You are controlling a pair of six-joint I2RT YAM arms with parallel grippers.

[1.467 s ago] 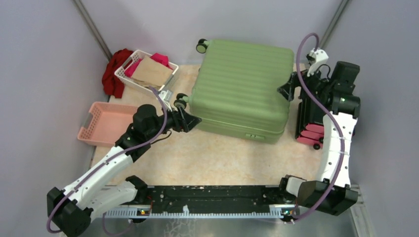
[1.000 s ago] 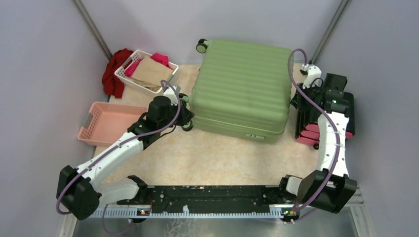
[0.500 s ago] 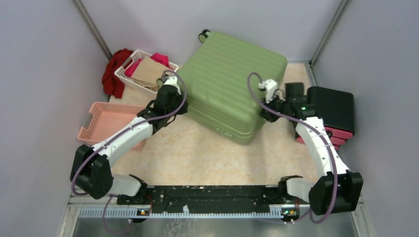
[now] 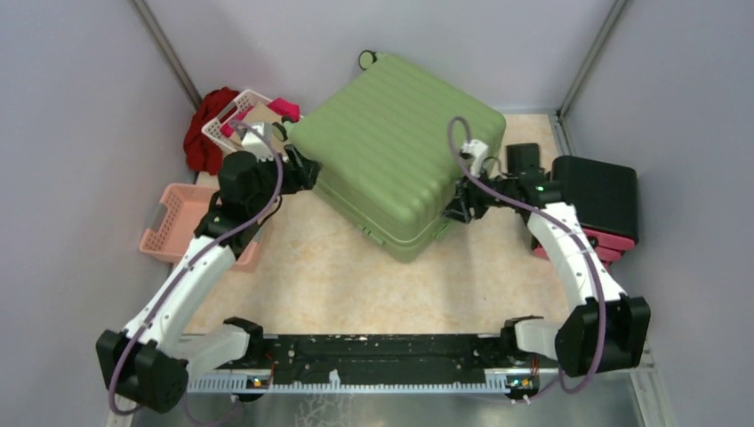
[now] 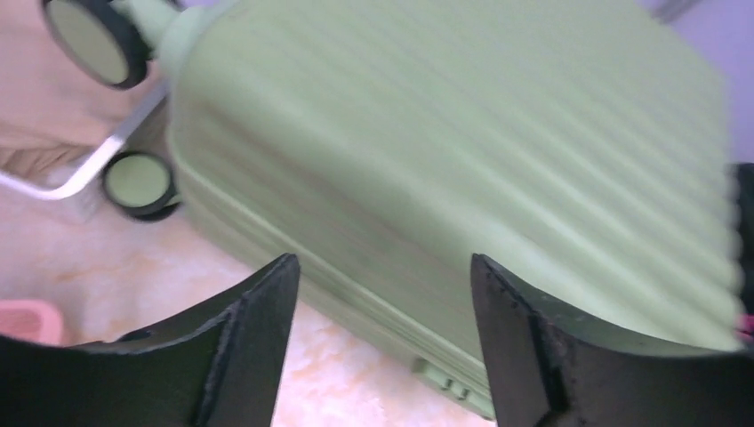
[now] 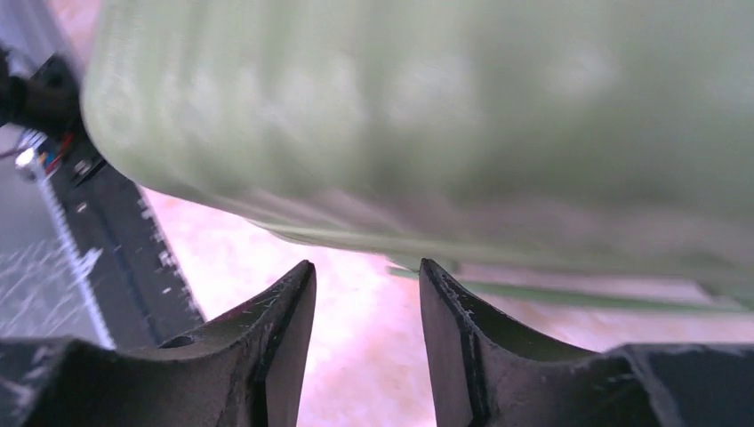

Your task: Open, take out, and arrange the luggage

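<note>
**Left tool [image 5: 384,267] and right tool [image 6: 366,267] empty, luggage [image 4: 391,160] shut**

Both stand parted (nothing held), flanking the luggage, which lies skewed on the worktop [image 4: 356,285]. Opening seems the step in hand; next calls for unfastening it and lifting one half.

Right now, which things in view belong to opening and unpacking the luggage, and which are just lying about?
For the job:
luggage, closed, lying flat
left gripper, open, at its left side
right gripper, open, at its right side

Lying about:
pink basket
white basket
red cloth
black-and-pink cases
</note>
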